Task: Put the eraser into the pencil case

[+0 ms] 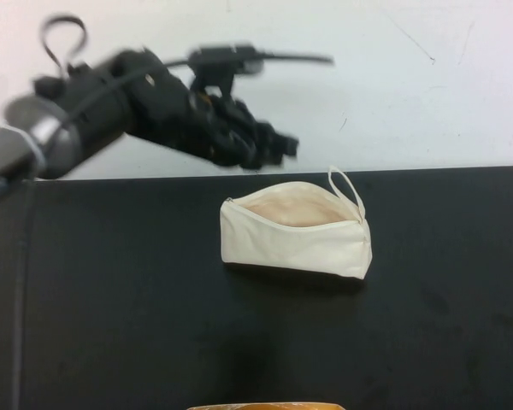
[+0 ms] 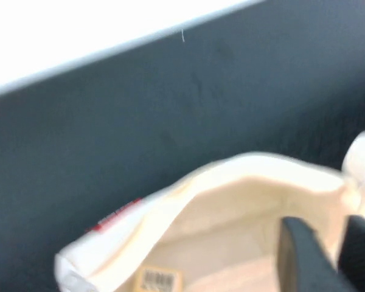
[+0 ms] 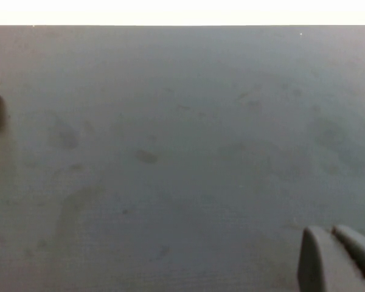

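above the case (image 1: 296, 229), left pincer (image 1: 274, 147) hovers behind its open mouth, fingers (image 2: 301, 258) apart, holding nothing. eraser (image 2: 159, 280) lies inside on the lining. best lift straight up, clear of the rim. right pincer (image 3: 336, 258) low over bare worktop (image 3: 182, 152), fingers together.

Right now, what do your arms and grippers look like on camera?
The left arm is matte black with a grey-silver joint segment and black cables looping above it. Its black left gripper hangs above the cream-white fabric pencil case. The right gripper shows only dark grey rounded jaws at the right wrist view's edge.
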Motion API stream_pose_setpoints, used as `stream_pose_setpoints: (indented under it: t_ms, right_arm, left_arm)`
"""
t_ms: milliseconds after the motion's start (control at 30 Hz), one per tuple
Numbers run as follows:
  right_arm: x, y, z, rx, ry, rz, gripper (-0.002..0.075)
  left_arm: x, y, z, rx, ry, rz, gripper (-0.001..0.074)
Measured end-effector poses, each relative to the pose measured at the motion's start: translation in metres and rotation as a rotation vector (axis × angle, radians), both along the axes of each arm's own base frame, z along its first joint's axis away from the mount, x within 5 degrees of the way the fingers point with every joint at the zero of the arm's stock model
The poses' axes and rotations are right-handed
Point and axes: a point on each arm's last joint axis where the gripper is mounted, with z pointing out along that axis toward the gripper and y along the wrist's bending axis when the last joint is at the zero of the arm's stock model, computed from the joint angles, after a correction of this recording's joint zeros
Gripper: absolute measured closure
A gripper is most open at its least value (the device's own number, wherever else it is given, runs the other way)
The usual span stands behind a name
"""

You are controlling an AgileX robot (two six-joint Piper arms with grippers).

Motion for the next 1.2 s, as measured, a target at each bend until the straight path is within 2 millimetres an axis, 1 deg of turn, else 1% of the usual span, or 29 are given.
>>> stream_pose_setpoints:
  t_ms: [33,100,233,300,400,433,533,600,633,700,733,833,900,1000,1033,1133,1200]
  right_arm:
    - [0.0,0.0,0.0,0.0,0.0,0.0,0.0727]
    - [0.0,0.0,0.0,0.0,0.0,0.0,0.0727]
    - [0.0,0.0,0.0,0.0,0.0,0.0,0.0727]
    - [0.0,0.0,0.0,0.0,0.0,0.0,0.0727]
    - [0.0,0.0,0.0,0.0,0.0,0.0,0.0727]
    - [0.0,0.0,0.0,0.0,0.0,0.0,0.0727]
    - [0.0,0.0,0.0,0.0,0.0,0.0,0.0727]
    - [0.0,0.0,0.0,0.0,0.0,0.0,0.0727]
    - [0.0,0.0,0.0,0.0,0.0,0.0,0.0727]
    - [0.0,0.0,0.0,0.0,0.0,0.0,0.0727]
    - [0.0,0.0,0.0,0.0,0.0,0.0,0.0727]
    - [0.0,0.0,0.0,0.0,0.0,0.0,0.0727]
    - [0.0,0.0,0.0,0.0,0.0,0.0,0.0727]
    - [0.0,0.0,0.0,0.0,0.0,0.0,0.0727]
    - [0.0,0.0,0.0,0.0,0.0,0.0,0.0727]
    - [0.0,0.0,0.0,0.0,0.0,0.0,0.0727]
    - [0.0,0.0,0.0,0.0,0.0,0.0,0.0727]
  left_arm:
    - [-0.001,0.003,0.009,-0.004,-0.021,0.019,0.065]
    - [-0.009,0.012,0.033,0.01,-0.091,0.06,0.0699]
    - [-0.034,0.038,0.088,0.111,-0.266,0.141,0.0727]
    - [-0.053,0.056,0.117,0.173,-0.34,0.208,0.073]
    - [-0.085,0.082,0.152,0.239,-0.425,0.303,0.0734]
    - [-0.095,0.089,0.159,0.251,-0.449,0.323,0.0734]
    - [-0.139,0.113,0.178,0.268,-0.529,0.382,0.0734]
    - [-0.17,0.129,0.18,0.256,-0.555,0.422,0.0735]
    - [-0.183,0.135,0.18,0.249,-0.562,0.439,0.0735]
    - [-0.216,0.151,0.176,0.25,-0.59,0.467,0.0735]
    - [-0.228,0.157,0.17,0.257,-0.596,0.472,0.0735]
    - [-0.275,0.179,0.157,0.254,-0.657,0.5,0.0735]
    - [-0.304,0.193,0.145,0.25,-0.7,0.516,0.0735]
    - [-0.342,0.209,0.125,0.218,-0.757,0.538,0.0735]
    - [-0.351,0.212,0.118,0.206,-0.769,0.543,0.0735]
    - [-0.387,0.227,0.1,0.115,-0.815,0.588,0.0735]
    - [-0.402,0.236,0.087,0.079,-0.785,0.632,0.0735]
